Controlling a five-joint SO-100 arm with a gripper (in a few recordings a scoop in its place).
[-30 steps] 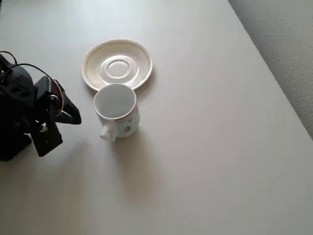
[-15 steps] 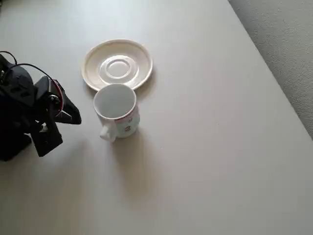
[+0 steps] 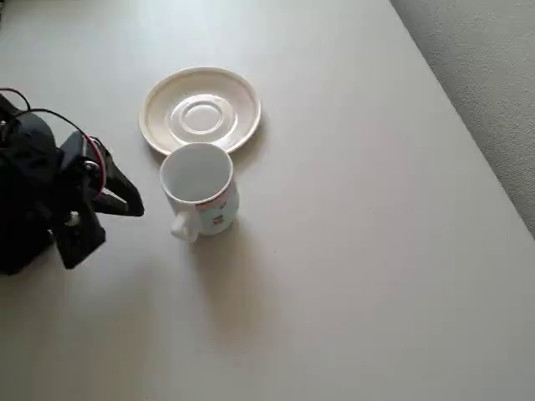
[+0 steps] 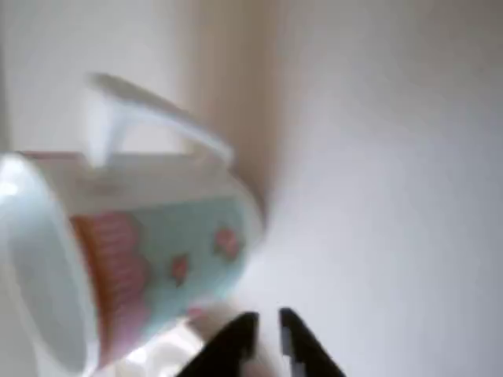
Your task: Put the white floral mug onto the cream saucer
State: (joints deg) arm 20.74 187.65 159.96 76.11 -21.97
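On the pale desk (image 3: 351, 251) the white floral mug (image 3: 201, 190) stands just near of the cream saucer (image 3: 200, 109), not yet on it, our claw (image 3: 125, 198) nearly clenched, empty, left of it.

- White floral mug (image 3: 198, 190): upright on the table, left of centre in the overhead view, empty, mouth open to the camera; handle pointing toward the lower left of the frame; thin red line near the rim, small reddish prints on the side. Blurred and lying sideways at left in the wrist view (image 4: 149, 251), pink prints on a pale band.
- Cream saucer (image 3: 200, 109): round, shallow, glossy, raised centre ring; upper left of the overhead frame, just above the mug, empty.
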